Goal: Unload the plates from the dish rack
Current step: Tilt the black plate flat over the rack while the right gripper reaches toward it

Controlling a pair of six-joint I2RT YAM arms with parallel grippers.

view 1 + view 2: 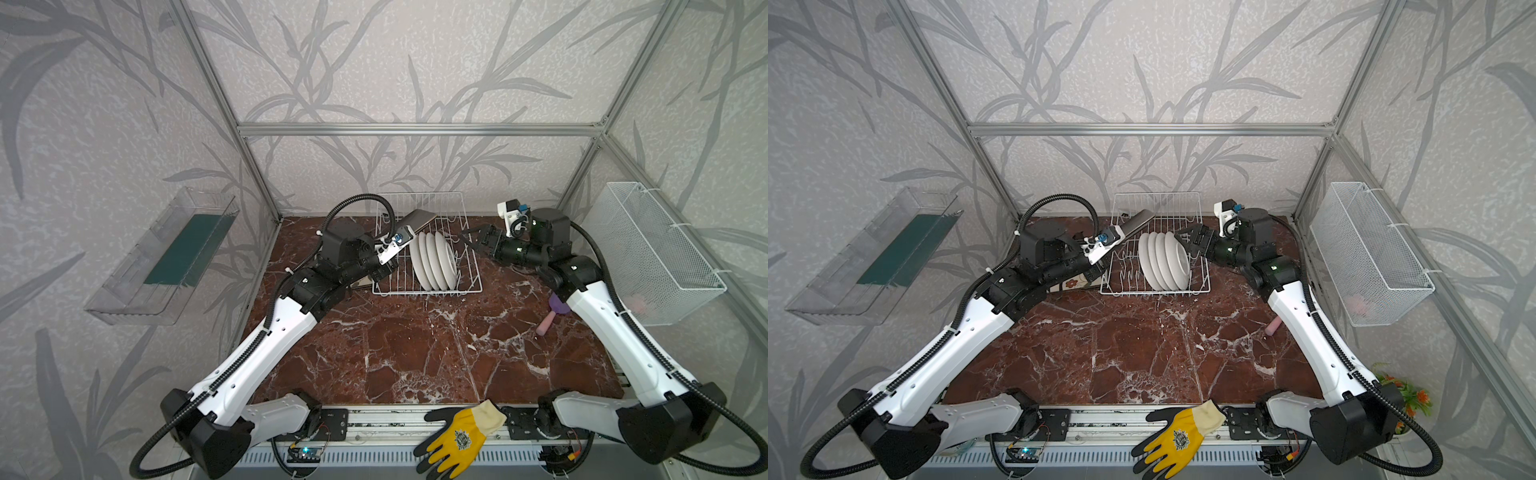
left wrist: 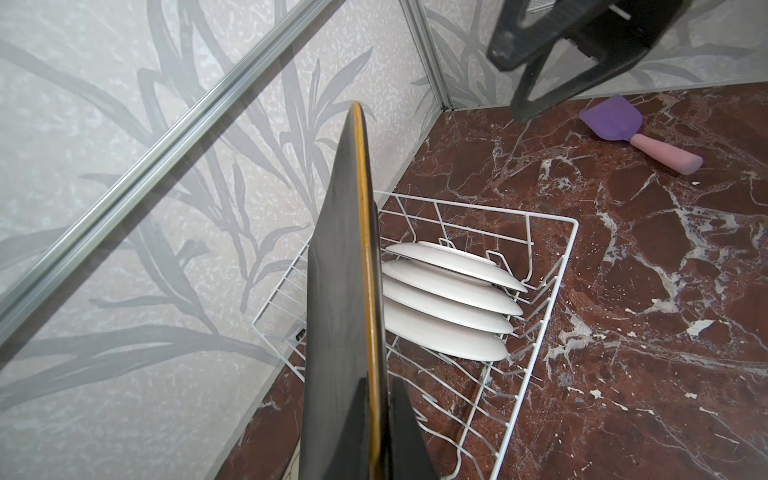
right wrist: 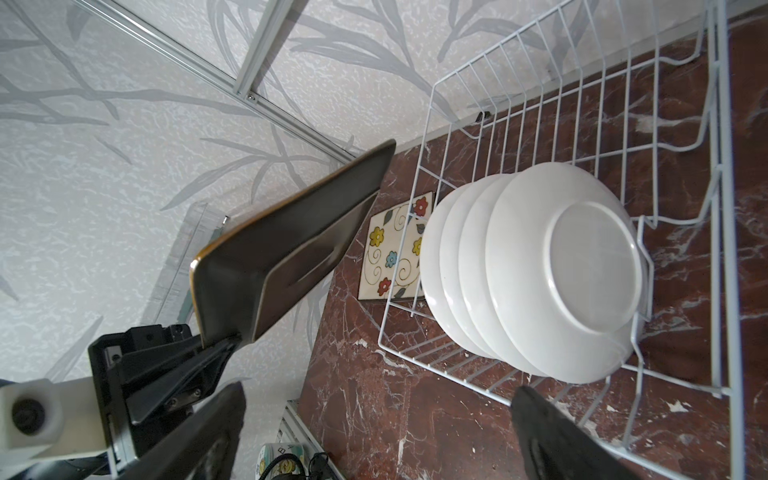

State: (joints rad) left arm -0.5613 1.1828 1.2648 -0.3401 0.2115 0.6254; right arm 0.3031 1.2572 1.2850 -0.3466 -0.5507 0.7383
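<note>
The desk [image 1: 415, 353] is red-brown marble with white veins, boxed in by walls [image 1: 415, 62] papered in a grey leaf pattern and a metal frame [image 1: 415, 129]. A clear tray [image 1: 166, 257] hangs on the left wall and a white mesh basket [image 1: 660, 253] on the right one. A yellow and black glove [image 1: 457, 436] lies on the near rail, and a purple spatula [image 2: 640, 137] with a pink handle lies on the desk at the right. The dish rack [image 1: 428, 293] sits at the far middle of the desk, with four round plates [image 1: 434, 262] standing on edge in a row inside it, white backs facing right. A flowered plate [image 3: 395, 249] lies face up on the desk just left of the rack. The left jaws are clamped on the edge of a square plate [image 3: 282, 245], its black back showing, held tilted in the air above the rack's left side. The right jaws stand wide apart with nothing between them, near the rack's right rim and pointing at the round plates. They do not touch the wire.
</note>
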